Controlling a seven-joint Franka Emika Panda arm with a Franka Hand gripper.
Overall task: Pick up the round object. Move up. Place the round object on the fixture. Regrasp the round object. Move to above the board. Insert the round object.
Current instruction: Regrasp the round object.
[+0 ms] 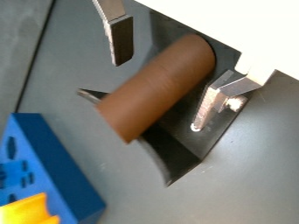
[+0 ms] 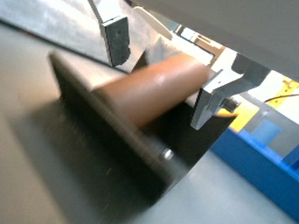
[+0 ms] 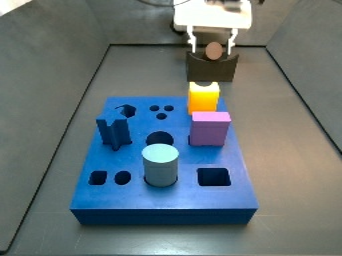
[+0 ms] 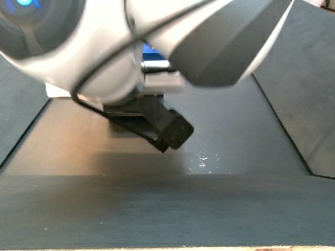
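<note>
The reddish-brown round object (image 1: pixel 158 87) is lying on its side in the curved notch of the dark fixture (image 1: pixel 187 153), seen in both wrist views. The gripper (image 1: pixel 163 74) is sitting directly over it, with the jaws spread wider than the peg. One silver finger (image 1: pixel 121 35) is standing apart from one side of the cylinder, with a clear gap showing. The other finger (image 1: pixel 211 105) is standing just beside the opposite side; whether it is touching the peg cannot be told. Nothing is being squeezed between the jaws.

In the second wrist view, the round object (image 2: pixel 146 87) is again resting across the fixture (image 2: pixel 111 140), its long curved side facing the camera, with the gripper (image 2: pixel 163 74) straddling it and a finger (image 2: pixel 114 39) hanging clear of it.

In a side view, the blue board (image 3: pixel 167 150) is lying on the grey tabletop (image 3: pixel 294 180), nearer the camera than the fixture (image 3: pixel 211 68). The gripper (image 3: pixel 211 42) is hanging over the fixture at the far end of the tabletop, and the round object (image 3: pixel 211 50) is showing as a small brown disc between the fingers. On the board, a pale teal cylinder (image 3: pixel 160 165), a pink block (image 3: pixel 210 128), a yellow-orange block (image 3: pixel 203 97) and a dark blue piece (image 3: pixel 112 130) are standing upright.

In the remaining side view, the robot's large white arm (image 4: pixel 131 39) is filling much of the upper part of the picture, blocking the gripper and the peg.
</note>
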